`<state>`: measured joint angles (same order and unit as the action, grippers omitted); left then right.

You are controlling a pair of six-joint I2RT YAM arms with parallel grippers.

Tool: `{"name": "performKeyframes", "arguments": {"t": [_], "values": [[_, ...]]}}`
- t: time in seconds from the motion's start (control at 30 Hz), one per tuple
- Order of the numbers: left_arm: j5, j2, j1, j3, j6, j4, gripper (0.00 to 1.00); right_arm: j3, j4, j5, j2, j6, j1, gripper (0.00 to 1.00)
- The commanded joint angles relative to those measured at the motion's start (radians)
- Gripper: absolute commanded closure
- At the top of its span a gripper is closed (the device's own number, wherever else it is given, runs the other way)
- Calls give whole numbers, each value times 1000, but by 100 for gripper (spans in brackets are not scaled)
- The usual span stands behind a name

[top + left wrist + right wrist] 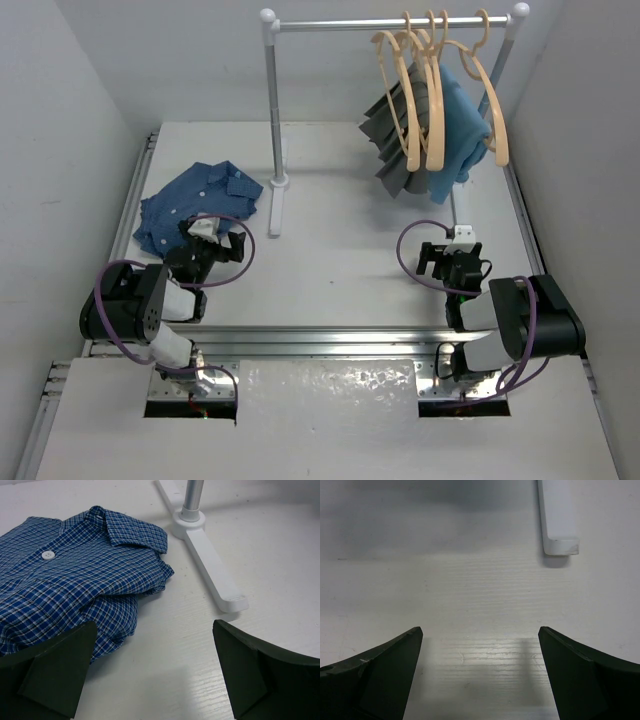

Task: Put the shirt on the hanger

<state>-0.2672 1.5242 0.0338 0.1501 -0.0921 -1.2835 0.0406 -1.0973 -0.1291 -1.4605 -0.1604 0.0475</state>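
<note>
The dark blue checked shirt [195,205] lies folded on the table at the left, collar toward the rack post; it fills the upper left of the left wrist view [75,575]. Several pale tan hangers [430,90] hang from the rail at the upper right. My left gripper [215,240] is open and empty just at the shirt's near right edge; its left finger [55,675] sits by the cloth. My right gripper [445,258] is open and empty over bare table [480,645], below the hangers.
A white clothes rack [275,110] stands mid-table, its foot [210,565] lying right of the shirt. Its other foot [557,515] shows ahead of the right gripper. A grey pleated garment [400,130] and a plain lighter blue cloth [462,120] hang on the rail.
</note>
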Motion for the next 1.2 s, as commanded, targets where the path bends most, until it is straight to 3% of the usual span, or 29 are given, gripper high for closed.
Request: {"name": "performKeyframes", "arguments": {"t": [0.0, 0.23, 0.27, 0.3, 0.33, 0.37, 0.4, 0.53, 0.57, 0.67, 0.77, 0.9, 1.03, 1.07, 1.1, 1.13, 1.17], "values": [[-10, -7, 5, 20, 14, -82, 0, 12, -38, 13, 2, 1, -5, 1], [-21, -9, 6, 22, 12, -82, 0, 12, -38, 11, 2, -1, -5, 1], [-58, -45, 11, 75, 9, -16, 0, 13, -38, 11, 2, -1, -6, 1], [-91, -89, 11, 147, 6, 94, 1, 12, -38, 11, 2, 1, -5, 1], [-119, -181, 15, 229, -38, 432, 0, 12, -38, 11, 2, 1, -5, 1], [-177, -209, 15, 405, -78, 567, 0, 12, -38, 11, 2, 1, -6, 1], [-173, -238, 15, 486, -99, 754, 1, 12, -39, 11, 2, 1, -5, 1], [-71, -158, 20, 825, -247, 1197, 2, 8, -42, 11, 3, 2, -5, 1], [-11, -129, 37, 920, -261, 1343, 9, 8, -45, 13, 3, 4, -6, 1], [3, -10, 64, 1009, -302, 1457, 17, 10, -42, 28, 3, 13, -5, 1], [9, 115, 72, 1034, -353, 1524, 12, 8, -13, 34, 35, 15, -5, 1], [8, 249, 78, 1109, -403, 1653, 1, 34, 150, 32, 181, -5, -6, 1], [0, 335, 80, 1137, -411, 1698, 1, 161, 483, 65, 296, -36, -5, 1], [19, 344, 80, 1134, -402, 1669, 7, 185, 528, 80, 316, -48, -5, 1], [34, 340, 81, 1128, -394, 1653, 19, 205, 574, 94, 334, -51, -5, 2], [25, 326, 83, 1108, -390, 1641, 56, 244, 653, 112, 371, -53, -5, 4], [10, 274, 86, 1091, -382, 1620, 78, 266, 689, 126, 391, -53, -3, 5]]}}
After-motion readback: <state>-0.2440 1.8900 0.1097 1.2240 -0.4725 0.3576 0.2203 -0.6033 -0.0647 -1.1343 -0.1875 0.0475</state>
